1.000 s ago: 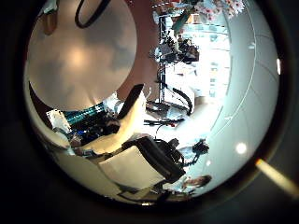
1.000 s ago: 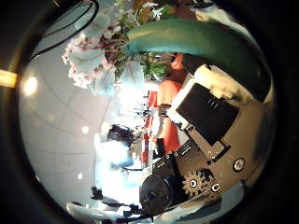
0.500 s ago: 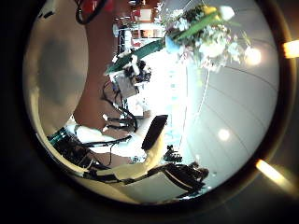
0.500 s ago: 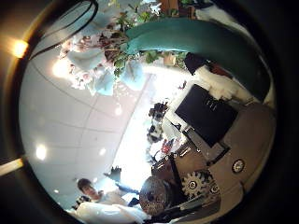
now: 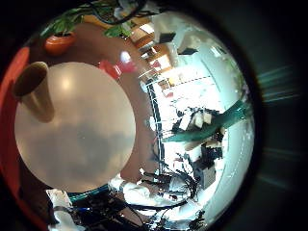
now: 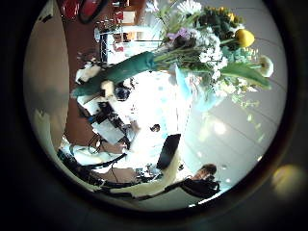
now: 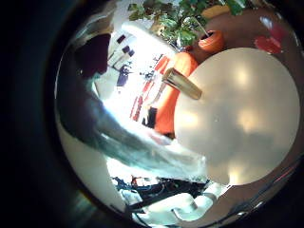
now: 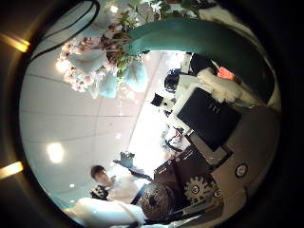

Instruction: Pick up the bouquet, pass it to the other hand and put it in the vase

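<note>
The bouquet [image 8: 104, 52] is held aloft in the right hand [image 8: 214, 123], whose fingers are clamped round the teal wrap of its stems. From the left thumb side palm view the same bouquet [image 6: 207, 48] is seen close by, its wrapped stems pointing toward the left hand [image 6: 159, 178], whose fingers appear relaxed and empty. The hand-over step is judged to be in progress; the left hand must be closed on the wrap before release. Below, on the round pale surface [image 5: 82, 135], one vase [image 5: 37, 89] is seen. Counted: one bouquet, one vase.
</note>
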Tool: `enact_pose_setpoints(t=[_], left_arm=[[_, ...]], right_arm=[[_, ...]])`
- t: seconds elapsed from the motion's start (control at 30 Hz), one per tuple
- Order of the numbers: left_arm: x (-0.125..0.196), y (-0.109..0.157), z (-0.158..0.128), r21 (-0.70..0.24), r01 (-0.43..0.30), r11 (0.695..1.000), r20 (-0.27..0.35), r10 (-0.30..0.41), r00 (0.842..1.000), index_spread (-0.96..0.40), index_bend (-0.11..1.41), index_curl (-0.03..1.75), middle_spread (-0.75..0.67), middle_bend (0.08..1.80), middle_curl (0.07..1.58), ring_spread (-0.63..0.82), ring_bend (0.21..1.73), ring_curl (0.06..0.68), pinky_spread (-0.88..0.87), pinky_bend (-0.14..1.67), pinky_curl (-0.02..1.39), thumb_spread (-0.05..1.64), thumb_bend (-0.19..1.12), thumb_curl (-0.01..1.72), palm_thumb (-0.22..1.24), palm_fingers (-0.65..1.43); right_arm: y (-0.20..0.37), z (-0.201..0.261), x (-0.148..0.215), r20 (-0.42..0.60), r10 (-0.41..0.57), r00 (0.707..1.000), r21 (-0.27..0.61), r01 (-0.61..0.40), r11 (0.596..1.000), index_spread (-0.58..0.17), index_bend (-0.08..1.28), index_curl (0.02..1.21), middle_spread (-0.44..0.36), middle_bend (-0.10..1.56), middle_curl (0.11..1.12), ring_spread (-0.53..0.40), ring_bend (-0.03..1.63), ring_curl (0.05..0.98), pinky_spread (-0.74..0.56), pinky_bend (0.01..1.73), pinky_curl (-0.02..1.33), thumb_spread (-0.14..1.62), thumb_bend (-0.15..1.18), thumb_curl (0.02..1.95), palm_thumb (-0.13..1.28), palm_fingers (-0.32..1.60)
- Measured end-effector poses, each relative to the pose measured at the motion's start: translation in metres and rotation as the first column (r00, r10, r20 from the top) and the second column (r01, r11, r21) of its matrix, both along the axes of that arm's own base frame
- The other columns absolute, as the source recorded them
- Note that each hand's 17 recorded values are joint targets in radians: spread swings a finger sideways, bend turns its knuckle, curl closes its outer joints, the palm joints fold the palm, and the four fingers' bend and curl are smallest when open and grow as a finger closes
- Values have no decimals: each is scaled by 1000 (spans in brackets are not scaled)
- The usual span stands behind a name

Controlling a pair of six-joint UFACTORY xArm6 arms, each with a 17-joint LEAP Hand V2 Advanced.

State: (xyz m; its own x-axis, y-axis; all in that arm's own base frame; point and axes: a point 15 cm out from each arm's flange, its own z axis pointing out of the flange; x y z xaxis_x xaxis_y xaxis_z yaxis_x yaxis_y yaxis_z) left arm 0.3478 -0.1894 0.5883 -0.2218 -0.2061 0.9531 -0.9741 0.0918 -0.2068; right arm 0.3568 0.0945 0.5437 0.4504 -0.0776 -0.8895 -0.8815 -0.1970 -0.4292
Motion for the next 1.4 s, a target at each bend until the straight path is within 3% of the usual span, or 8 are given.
enact_pose_setpoints(t=[0.5, 0.6, 0.67, 0.73, 0.83, 1.0, 1.17, 1.4], left_arm=[[-6, -25, 1, -51, 66, 997, -11, -66, 998, 126, 172, 331, 248, 329, 413, 436, 648, 166, 415, 280, 367, 912, -32, 324, 211, 286], [-7, -26, 0, -56, 69, 996, -18, -70, 997, 90, 176, 338, 115, 463, 453, 349, 658, 161, 360, 235, 347, 905, -31, 326, 216, 416], [-7, -27, 0, -58, 69, 996, -29, -71, 997, 32, 177, 348, -1, 654, 521, 170, 711, 171, 258, 222, 342, 906, -29, 326, 221, 612], [-7, -29, -5, -63, 71, 996, -57, -74, 996, -44, 112, 320, -127, 770, 577, -117, 872, 210, -29, 479, 394, 916, -10, 335, 270, 974], [-7, -30, -11, -67, 64, 996, -102, -70, 992, -144, 175, 331, -232, 820, 675, -311, 1133, 329, -273, 778, 515, 965, 51, 361, 452, 1215], [-2, -30, -4, -122, 50, 991, -91, -62, 994, -320, 400, 437, -349, 934, 777, -398, 1304, 429, -436, 1064, 634, 998, 193, 460, 806, 1301], [-1, -29, 0, -110, 46, 993, -26, -50, 998, -465, 575, 570, -416, 1056, 848, -413, 1406, 481, -508, 1174, 681, 1009, 194, 525, 898, 1197], [11, 0, 58, -64, -68, 996, 158, 77, 984, -594, 660, 740, -454, 1129, 901, -410, 1472, 511, -542, 1239, 703, 1020, 152, 587, 935, 1120]], right_arm=[[48, -30, 4, -35, 92, 995, -44, -93, 995, -191, 1225, 784, -107, 1399, 721, -206, 1381, 749, -216, 1125, 1133, 797, 150, 1590, 1061, 1132], [52, -39, 6, -33, 90, 995, -79, -93, 993, -191, 1226, 783, -107, 1399, 720, -206, 1380, 750, -217, 1123, 1137, 800, 146, 1600, 1062, 1132], [52, -44, 6, -32, 92, 995, -95, -94, 991, -191, 1227, 782, -107, 1398, 720, -206, 1380, 751, -218, 1122, 1139, 803, 143, 1607, 1062, 1131], [53, -48, 6, -38, 94, 995, -103, -97, 990, -191, 1228, 781, -107, 1398, 720, -206, 1380, 752, -219, 1121, 1142, 805, 140, 1613, 1063, 1131], [54, -54, 6, -38, 93, 995, -120, -97, 988, -191, 1228, 780, -108, 1398, 720, -206, 1380, 752, -220, 1119, 1145, 809, 133, 1620, 1061, 1131], [51, -66, 17, -46, 44, 998, -139, -50, 989, -194, 1227, 784, -116, 1375, 723, -210, 1371, 751, -225, 1121, 1135, 829, 38, 1565, 959, 1095], [34, -89, 19, -87, 4, 996, -179, -20, 984, -230, 1028, 752, -135, 1232, 688, -229, 1312, 711, -300, 1040, 1031, 914, -48, 1301, 808, 875], [4, -99, 27, -110, -81, 991, -188, 59, 980, -307, 589, 624, -156, 1001, 619, -260, 1256, 638, -407, 1004, 913, 991, -34, 1004, 771, 428]])
